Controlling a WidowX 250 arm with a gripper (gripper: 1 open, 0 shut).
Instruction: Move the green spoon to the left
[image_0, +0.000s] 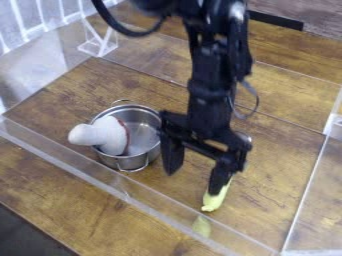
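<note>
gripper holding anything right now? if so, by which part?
Nothing held. The gripper is open, fingers spread over the green spoon, which lies on the table with no finger closed on it.

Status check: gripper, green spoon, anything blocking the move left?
Gripper open, pointing down over the green spoon, one finger in front of its handle, the other to the left of it. Spoon flat on the table, not gripped. Metal pot with white mushroom-shaped object sits to its left.

No text, label, brand, number or sign can be read anywhere in this view; the picture is small and blurred, and nothing on the arm, the pot (131, 140), the spoon (218, 190) or the wooden surface (80, 100) shows any lettering
</note>
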